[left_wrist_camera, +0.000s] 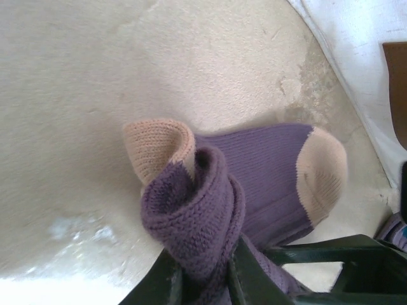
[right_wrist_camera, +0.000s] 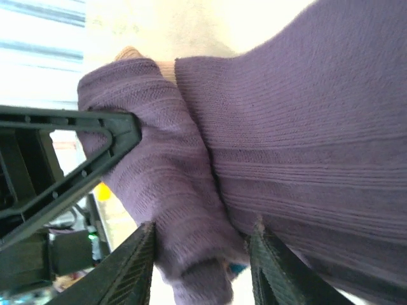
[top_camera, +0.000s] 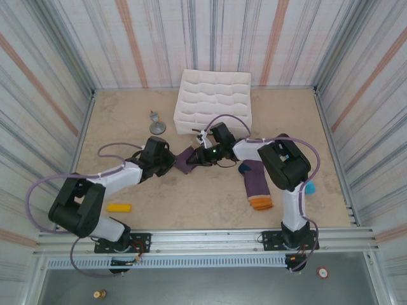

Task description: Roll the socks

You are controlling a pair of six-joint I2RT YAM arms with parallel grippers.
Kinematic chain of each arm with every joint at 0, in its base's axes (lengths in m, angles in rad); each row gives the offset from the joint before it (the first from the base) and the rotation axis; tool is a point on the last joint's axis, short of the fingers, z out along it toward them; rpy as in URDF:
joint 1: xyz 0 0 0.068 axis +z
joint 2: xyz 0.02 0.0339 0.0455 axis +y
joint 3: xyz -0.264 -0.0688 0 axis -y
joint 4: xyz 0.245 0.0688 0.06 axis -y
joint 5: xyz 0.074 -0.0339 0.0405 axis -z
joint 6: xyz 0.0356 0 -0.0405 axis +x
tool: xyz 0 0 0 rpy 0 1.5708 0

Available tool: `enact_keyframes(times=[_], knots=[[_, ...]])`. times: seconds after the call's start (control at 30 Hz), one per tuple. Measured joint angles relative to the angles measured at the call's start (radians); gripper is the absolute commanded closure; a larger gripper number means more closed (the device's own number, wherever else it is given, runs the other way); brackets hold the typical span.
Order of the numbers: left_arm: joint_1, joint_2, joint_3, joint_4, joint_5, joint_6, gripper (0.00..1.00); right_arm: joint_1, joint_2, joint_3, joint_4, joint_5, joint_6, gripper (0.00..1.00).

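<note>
One purple sock [top_camera: 184,160] lies partly rolled at mid-table between both grippers. In the left wrist view its tan cuff [left_wrist_camera: 156,145] curls up, its tan toe [left_wrist_camera: 323,173] lies flat, and my left gripper [left_wrist_camera: 202,281] is shut on a twisted purple fold [left_wrist_camera: 194,216]. My right gripper [right_wrist_camera: 202,262] stands open, with a loose fold of the same sock [right_wrist_camera: 172,190] between its jaws; the left gripper's finger [right_wrist_camera: 70,159] presses in beside it. The second sock [top_camera: 257,184], with a navy toe and an orange cuff, lies flat to the right, under the right arm.
A white compartment tray [top_camera: 213,101] stands at the back centre. A small grey stand [top_camera: 157,124] sits to its left. A yellow block [top_camera: 119,207] lies front left, and a teal cylinder [top_camera: 310,188] sits beside the right arm. Striped walls enclose the table.
</note>
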Motion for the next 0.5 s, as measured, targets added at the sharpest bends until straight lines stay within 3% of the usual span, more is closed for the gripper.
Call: enact_keyframes(times=[0.3,0.5], knots=[[-0.016,-0.169,-0.157,-0.071,-0.045,-0.029,0.98,0.145,-0.172,-0.106,-0.006,0.264,-0.241,0.37],[-0.054,-0.234,-0.211,-0.081,-0.062,-0.07,0.98,0.298,-0.25,-0.175,0.031,0.458,-0.425,0.35]])
